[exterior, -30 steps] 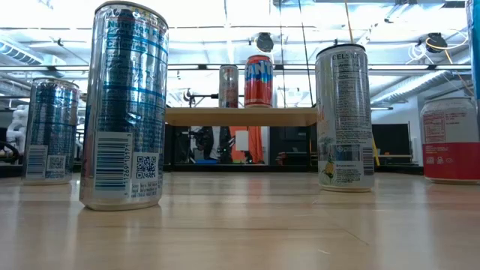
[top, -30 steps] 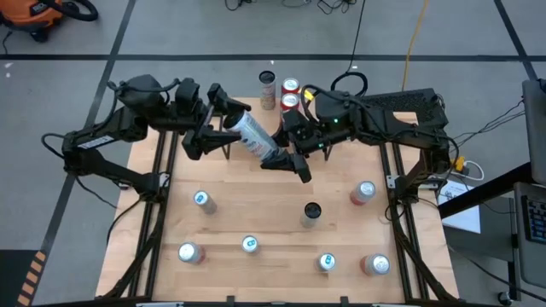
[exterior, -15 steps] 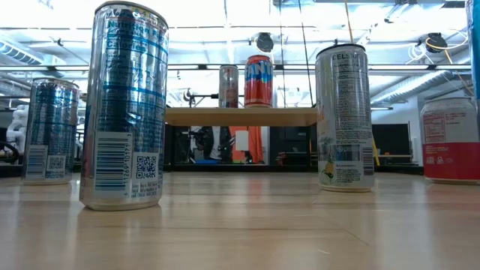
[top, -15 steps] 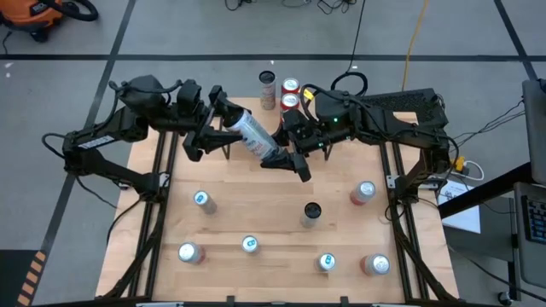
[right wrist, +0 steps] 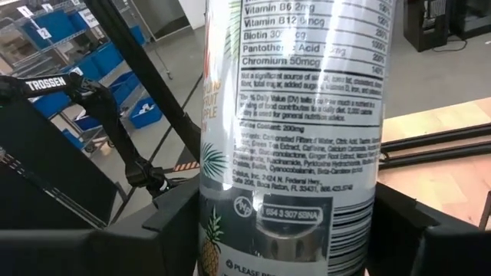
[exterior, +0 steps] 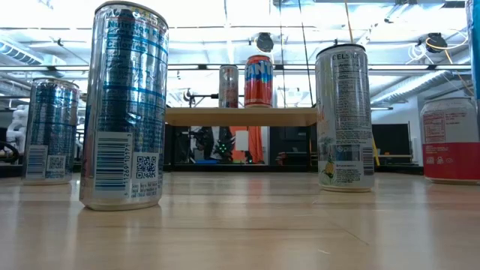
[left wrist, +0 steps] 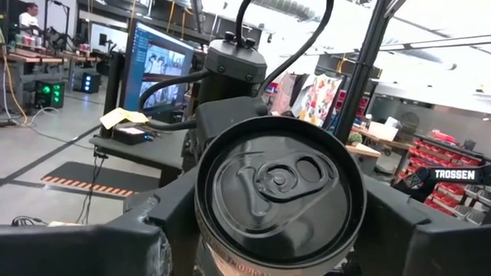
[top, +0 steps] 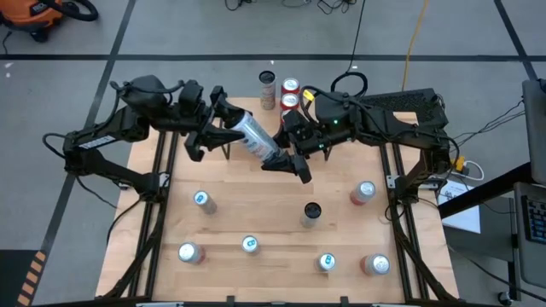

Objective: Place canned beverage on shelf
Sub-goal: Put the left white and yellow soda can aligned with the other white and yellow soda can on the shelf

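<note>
A tall silver can (top: 254, 136) hangs tilted in the air over the table's far middle, between my two grippers. My left gripper (top: 220, 132) is at its upper end, whose black top with the pull tab (left wrist: 276, 184) faces the left wrist camera. My right gripper (top: 286, 160) is at its lower end, and the printed side (right wrist: 295, 138) shows in the right wrist view. The shelf (exterior: 240, 116) stands at the far edge on thin legs. A red can (exterior: 258, 80) and a slimmer can (exterior: 228, 85) stand on it. My left gripper has the can between its two fingers (left wrist: 165, 222), on the can's sides just below the top rim (left wrist: 222, 253). It comes from the table's left, along the can's length. The can is clear of the table. My right gripper pinches the can's sides near the bottom end (right wrist: 230, 230), one finger (right wrist: 173, 230) on each side. It comes from the table's right, slanting down. The can sticks up and away from the fingers, tilted, clear of the table.
Several cans stand on the near half of the table: one with a dark top (top: 310, 213) in the middle, others at the left (top: 200, 199), the near edge (top: 249, 245) and the right (top: 363, 191). Three cans (top: 288, 92) stand at the far middle, behind the grippers.
My left gripper has closed on the can's upper end. The can and my right gripper stay where they were.
</note>
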Tool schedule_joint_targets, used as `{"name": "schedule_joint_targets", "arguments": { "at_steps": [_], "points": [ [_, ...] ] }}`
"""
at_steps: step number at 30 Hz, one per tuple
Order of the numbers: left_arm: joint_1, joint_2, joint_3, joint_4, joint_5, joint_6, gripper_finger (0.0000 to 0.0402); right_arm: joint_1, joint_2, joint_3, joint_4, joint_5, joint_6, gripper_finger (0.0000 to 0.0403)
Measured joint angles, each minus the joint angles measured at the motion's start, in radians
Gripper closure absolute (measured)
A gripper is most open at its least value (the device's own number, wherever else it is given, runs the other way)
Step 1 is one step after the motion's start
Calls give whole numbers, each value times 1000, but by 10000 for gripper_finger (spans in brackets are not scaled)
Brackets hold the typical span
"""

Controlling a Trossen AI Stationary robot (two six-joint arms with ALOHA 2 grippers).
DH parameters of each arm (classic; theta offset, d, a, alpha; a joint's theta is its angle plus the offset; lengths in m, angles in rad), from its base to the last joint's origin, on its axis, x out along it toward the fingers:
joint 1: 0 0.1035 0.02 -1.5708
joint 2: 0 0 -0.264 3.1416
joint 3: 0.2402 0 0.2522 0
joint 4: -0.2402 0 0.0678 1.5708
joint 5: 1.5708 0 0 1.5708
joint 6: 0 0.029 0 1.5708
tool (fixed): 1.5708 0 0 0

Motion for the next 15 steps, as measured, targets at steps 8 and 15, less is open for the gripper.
{"name": "schedule_joint_targets", "arguments": {
  "at_steps": [8, 15],
  "points": [
    [0, 1, -1, -22, -64, 8, 150, -1, -8, 0, -66, 55, 61, 125],
    [1, 0, -1, -76, -81, 57, 150, -1, -30, 0, -156, 61, 67, 113]
  ]
}}
